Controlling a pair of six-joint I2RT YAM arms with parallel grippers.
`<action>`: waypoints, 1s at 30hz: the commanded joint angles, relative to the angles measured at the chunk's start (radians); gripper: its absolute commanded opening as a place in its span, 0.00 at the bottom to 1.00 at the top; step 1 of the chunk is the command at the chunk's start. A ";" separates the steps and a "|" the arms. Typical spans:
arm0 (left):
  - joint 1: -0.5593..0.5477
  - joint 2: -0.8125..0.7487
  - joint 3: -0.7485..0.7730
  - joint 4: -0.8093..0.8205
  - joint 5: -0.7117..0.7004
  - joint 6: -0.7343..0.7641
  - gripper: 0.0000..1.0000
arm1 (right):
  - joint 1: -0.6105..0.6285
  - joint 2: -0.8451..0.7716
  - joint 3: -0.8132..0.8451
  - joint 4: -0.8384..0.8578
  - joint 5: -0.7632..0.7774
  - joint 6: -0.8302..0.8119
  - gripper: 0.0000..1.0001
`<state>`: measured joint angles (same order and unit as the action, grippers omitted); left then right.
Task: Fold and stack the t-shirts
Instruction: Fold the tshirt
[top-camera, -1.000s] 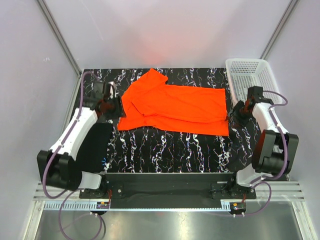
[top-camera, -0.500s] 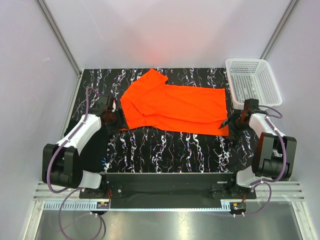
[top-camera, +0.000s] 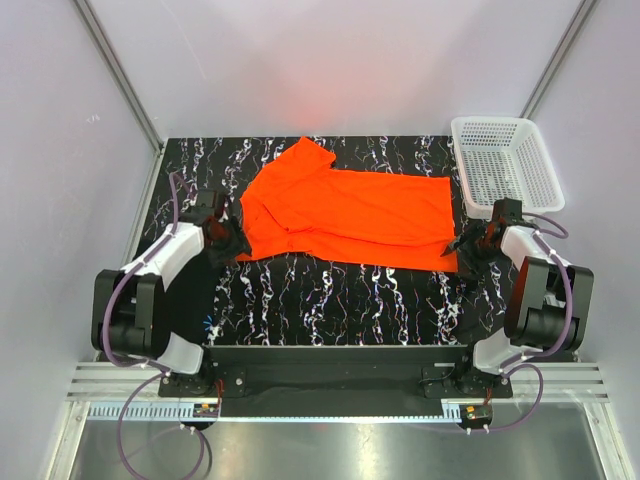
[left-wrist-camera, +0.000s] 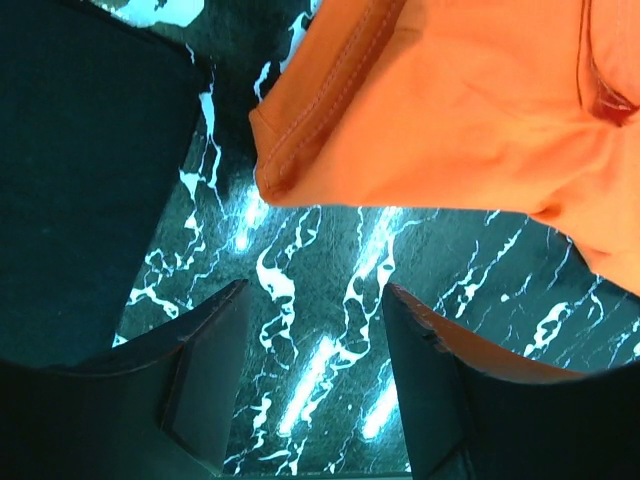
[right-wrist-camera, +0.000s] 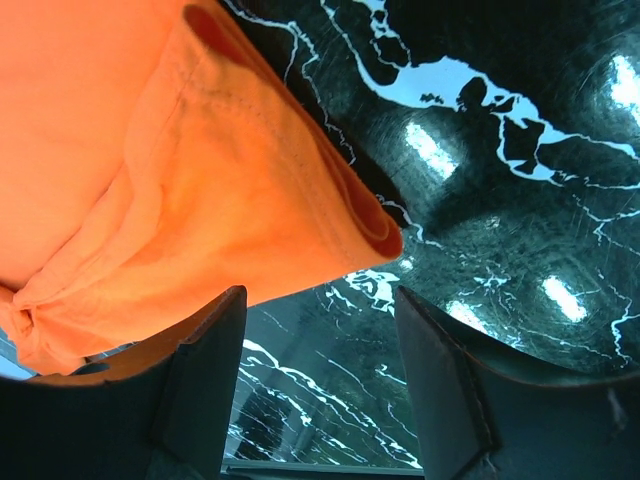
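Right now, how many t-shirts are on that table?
2. The orange-red t-shirt lies spread out across the middle of the marbled mat. The black t-shirt sits folded at the mat's near left edge. I see no others, though a folded one could hide another beneath.

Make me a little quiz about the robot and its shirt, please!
1. What colour is the shirt spread on the black mat? A) green B) orange C) white
2. True or false: the shirt lies inside the basket.
3. Fill in the word: the left gripper has its jaws ____ (open or shut).

Key:
1. B. It is bright orange.
2. False. The shirt lies flat on the mat, and the basket stands at the far right corner.
3. Open. The two fingers are apart, with only the mat showing between them.
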<state>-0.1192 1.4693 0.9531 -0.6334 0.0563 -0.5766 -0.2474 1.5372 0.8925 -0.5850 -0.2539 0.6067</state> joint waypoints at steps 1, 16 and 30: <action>0.003 0.039 0.013 0.052 -0.036 -0.009 0.60 | -0.007 0.017 0.008 0.034 -0.013 -0.012 0.68; 0.007 0.157 0.072 0.101 -0.053 0.020 0.57 | -0.016 0.044 0.010 0.047 -0.015 -0.025 0.68; 0.009 0.214 0.145 0.109 -0.102 0.098 0.17 | -0.018 0.070 0.010 0.056 -0.013 -0.021 0.68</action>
<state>-0.1165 1.6852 1.0481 -0.5655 -0.0143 -0.5156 -0.2584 1.6192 0.8925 -0.5446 -0.2565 0.5926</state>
